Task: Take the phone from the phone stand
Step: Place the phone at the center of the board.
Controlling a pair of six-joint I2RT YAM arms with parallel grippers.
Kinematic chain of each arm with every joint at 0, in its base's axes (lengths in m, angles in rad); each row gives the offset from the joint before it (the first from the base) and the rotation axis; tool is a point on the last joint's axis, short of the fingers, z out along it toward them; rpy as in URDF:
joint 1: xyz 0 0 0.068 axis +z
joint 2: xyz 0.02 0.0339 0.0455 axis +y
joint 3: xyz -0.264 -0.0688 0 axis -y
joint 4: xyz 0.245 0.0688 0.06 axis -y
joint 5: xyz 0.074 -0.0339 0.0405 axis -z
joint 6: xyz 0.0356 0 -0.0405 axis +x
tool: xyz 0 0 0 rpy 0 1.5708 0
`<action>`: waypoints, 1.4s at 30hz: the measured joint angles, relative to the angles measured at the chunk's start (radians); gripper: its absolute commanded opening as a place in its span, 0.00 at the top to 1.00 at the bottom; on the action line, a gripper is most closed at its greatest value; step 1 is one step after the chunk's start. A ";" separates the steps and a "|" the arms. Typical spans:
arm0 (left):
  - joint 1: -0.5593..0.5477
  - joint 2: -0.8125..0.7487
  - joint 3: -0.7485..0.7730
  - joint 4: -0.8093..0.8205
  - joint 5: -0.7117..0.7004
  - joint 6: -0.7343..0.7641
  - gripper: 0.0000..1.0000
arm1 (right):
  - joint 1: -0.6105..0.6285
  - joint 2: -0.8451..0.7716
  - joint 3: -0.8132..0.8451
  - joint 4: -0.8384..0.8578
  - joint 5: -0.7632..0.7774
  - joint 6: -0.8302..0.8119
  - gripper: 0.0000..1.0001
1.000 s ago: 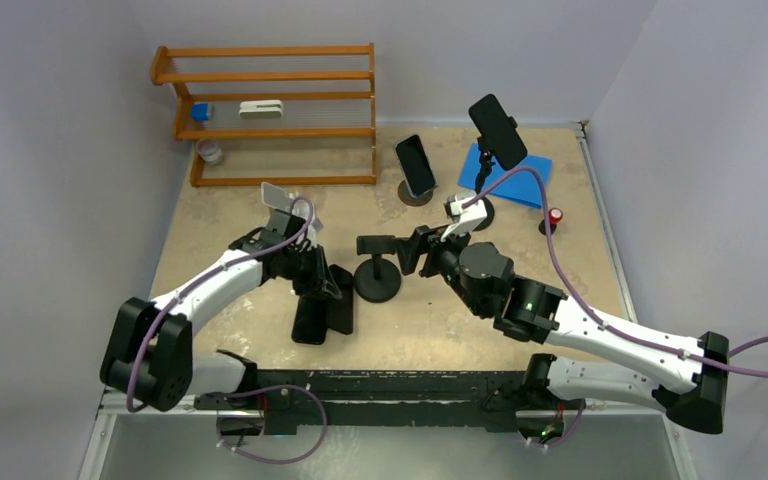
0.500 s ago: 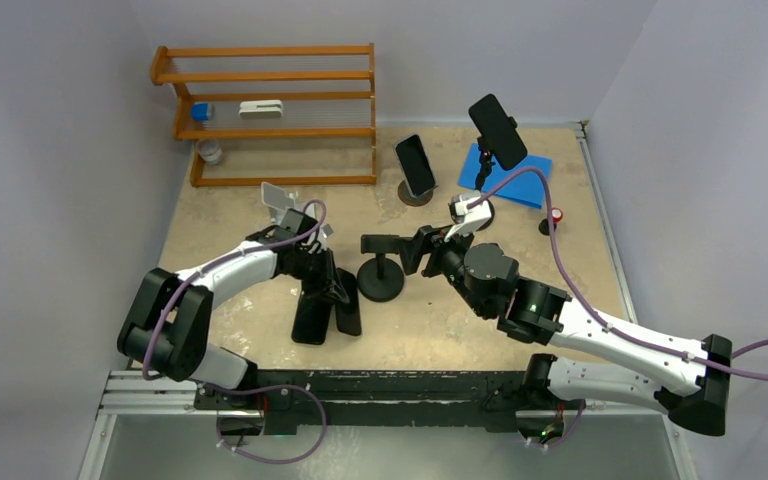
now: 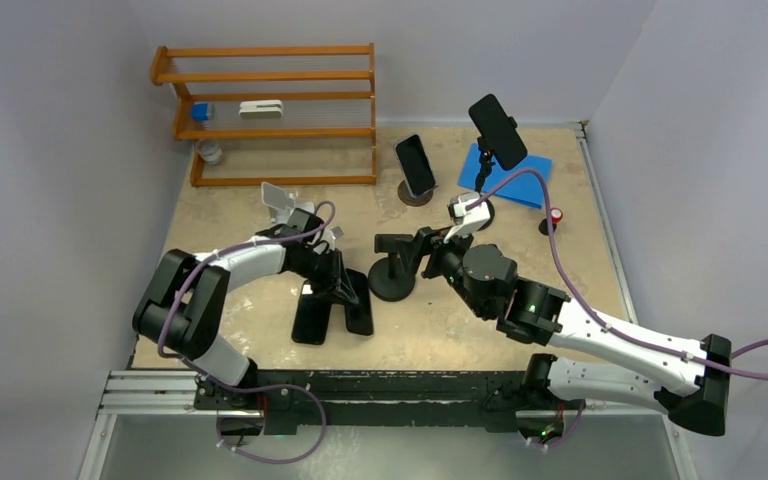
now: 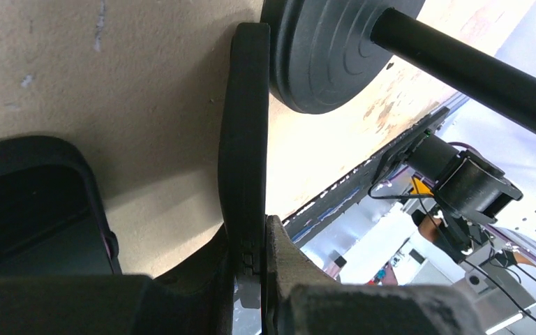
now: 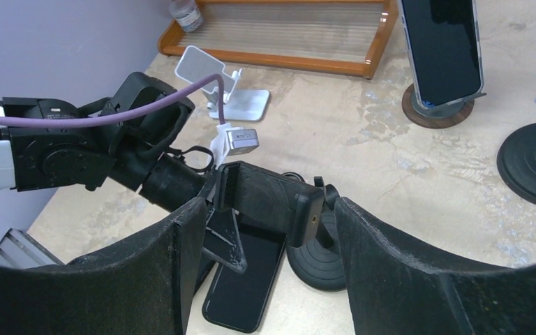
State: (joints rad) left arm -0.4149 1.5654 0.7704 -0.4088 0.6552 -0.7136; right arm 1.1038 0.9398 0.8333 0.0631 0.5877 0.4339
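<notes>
Phone (image 3: 356,303) sits edge-down on the mottled beige tabletop (image 3: 220,215), pinched by the left gripper (image 3: 343,290), grey walls all round; left wrist view shows its thin edge (image 4: 246,132) clamped beside the stand's round base (image 4: 324,52); right wrist view shows the right gripper (image 5: 265,230) spread wide around the stand's empty clamp (image 5: 269,195)

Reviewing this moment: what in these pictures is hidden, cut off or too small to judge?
- Left claw: in the left wrist view, the bottom edge cuts off its grip on the thin black phone.
- Stand clamp: in the top view, the right claw covers its right end, so any contact is unclear.
- Right claw: its base runs off the right wrist view.
- Shelf items: too small to identify from the top.
</notes>
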 measured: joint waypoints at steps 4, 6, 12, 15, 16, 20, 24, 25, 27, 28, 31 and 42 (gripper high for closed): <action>0.000 0.020 0.006 0.005 0.016 0.002 0.82 | 0.000 0.000 -0.004 0.000 0.000 0.000 0.30; -0.002 0.020 0.007 0.004 0.010 0.005 0.76 | 0.000 0.000 -0.004 0.000 0.000 0.000 0.29; -0.038 0.034 0.011 -0.008 -0.094 0.029 0.67 | 0.000 0.000 -0.004 0.000 0.000 0.000 0.29; -0.038 0.034 0.023 -0.031 -0.123 0.044 0.66 | 0.000 0.000 -0.005 0.000 0.000 0.000 0.29; -0.038 0.034 0.026 -0.034 -0.131 0.045 0.66 | 0.000 0.000 -0.006 0.000 -0.001 0.000 0.28; -0.039 0.033 0.034 -0.056 -0.163 0.053 0.64 | 0.000 0.000 -0.008 -0.006 -0.003 0.000 0.28; -0.039 0.017 0.042 -0.086 -0.203 0.064 0.65 | 0.000 -0.003 -0.009 -0.006 -0.003 0.000 0.28; -0.039 0.011 0.042 -0.091 -0.212 0.068 0.64 | 0.000 -0.006 -0.011 -0.007 -0.003 0.000 0.28; -0.039 -0.004 0.047 -0.106 -0.230 0.073 0.64 | 0.000 -0.016 -0.019 -0.008 -0.003 0.000 0.28; -0.039 -0.010 0.049 -0.111 -0.239 0.075 0.64 | 0.000 -0.018 -0.021 -0.009 -0.003 0.000 0.27; -0.039 -0.029 0.055 -0.126 -0.255 0.080 0.64 | 0.000 -0.021 -0.022 -0.014 -0.003 0.000 0.27; -0.039 -0.171 0.088 -0.167 -0.270 0.079 0.65 | 0.000 -0.005 -0.022 -0.038 -0.001 0.023 0.27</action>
State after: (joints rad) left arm -0.4538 1.3949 0.8585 -0.5762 0.3847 -0.6342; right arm 1.1038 0.9344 0.8112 0.0254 0.5865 0.4568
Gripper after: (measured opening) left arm 0.355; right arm 0.729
